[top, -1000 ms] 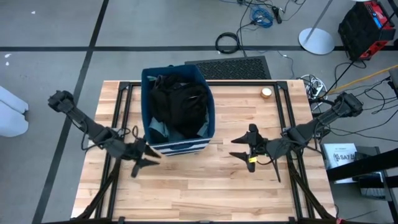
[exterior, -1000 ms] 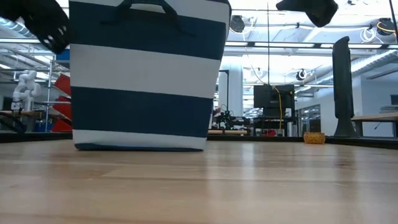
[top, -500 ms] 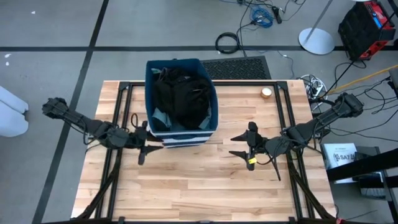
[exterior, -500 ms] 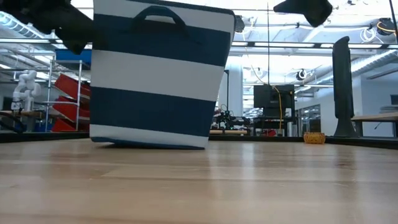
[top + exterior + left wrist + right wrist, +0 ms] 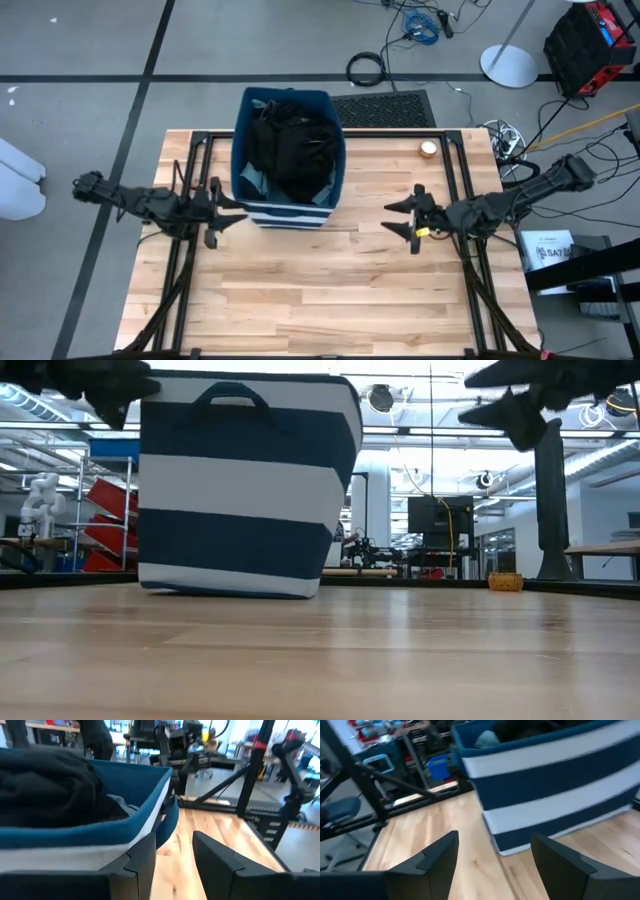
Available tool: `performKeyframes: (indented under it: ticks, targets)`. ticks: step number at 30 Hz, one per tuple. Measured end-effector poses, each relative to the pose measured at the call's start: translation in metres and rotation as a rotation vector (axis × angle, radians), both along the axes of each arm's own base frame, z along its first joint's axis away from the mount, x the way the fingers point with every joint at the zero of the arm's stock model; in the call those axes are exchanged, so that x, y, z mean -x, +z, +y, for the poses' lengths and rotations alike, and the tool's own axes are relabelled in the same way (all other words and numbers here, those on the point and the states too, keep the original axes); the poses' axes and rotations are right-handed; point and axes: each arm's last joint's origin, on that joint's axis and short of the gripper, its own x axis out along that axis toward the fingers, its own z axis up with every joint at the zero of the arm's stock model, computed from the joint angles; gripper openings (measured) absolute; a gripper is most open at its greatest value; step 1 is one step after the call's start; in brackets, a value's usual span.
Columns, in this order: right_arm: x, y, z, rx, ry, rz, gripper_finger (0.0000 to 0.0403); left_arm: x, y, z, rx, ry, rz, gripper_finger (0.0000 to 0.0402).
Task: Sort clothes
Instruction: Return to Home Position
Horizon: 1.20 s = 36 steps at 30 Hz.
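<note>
A navy-and-white striped bin [image 5: 288, 212] stands at the table's far middle and also shows in the low view [image 5: 240, 490]. Black clothes [image 5: 290, 150] and a grey-green piece [image 5: 250, 181] lie inside it; they also show in the left wrist view [image 5: 50, 785]. The pink, blue and red pieces are out of view. My left gripper [image 5: 222, 212] is open at the bin's near-left corner, level with the bin's upper wall [image 5: 75, 855]. My right gripper [image 5: 405, 217] is open and empty above the table, to the right of the bin. My left gripper has one open finger [image 5: 142, 855] close beside the bin's near wall, by its corner and handle [image 5: 170, 820]. It comes level from the table's left. I cannot tell whether the finger touches the wall.
A small round yellow thing [image 5: 428, 148] lies at the far right of the table. Black frame rails [image 5: 190, 170] run along both sides of the table. Bare wood [image 5: 320, 290] fills the near half.
The bin has slid toward the table's far edge and turned a little. My left gripper has gone from the bin's near side toward the left and far, to the bin's near-left corner, turning as it went. My right gripper has gone a little right and far.
</note>
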Motion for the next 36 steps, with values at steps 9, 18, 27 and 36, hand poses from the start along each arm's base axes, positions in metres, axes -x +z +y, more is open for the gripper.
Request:
performKeyframes:
  ticks: [9, 18, 27, 36]
  targets:
    - [0.001, -0.007, -0.020, -0.012, -0.048, -0.061, 0.0238, 0.014, -0.030, 0.004, 0.090, -0.049, -0.090, 0.0140]
    - [-0.001, -0.008, -0.029, 0.025, 0.019, -0.043, 0.0238, 0.010, -0.055, 0.004, 0.083, -0.036, -0.061, 0.0140]
    - [0.018, -0.047, -0.035, -0.049, -0.080, -0.091, 0.0238, 0.013, -0.054, 0.006, 0.034, 0.008, -0.080, 0.0140]
    - [0.036, -0.072, -0.044, -0.032, -0.140, -0.193, 0.0238, 0.013, -0.057, 0.005, 0.048, -0.010, -0.053, 0.0140]
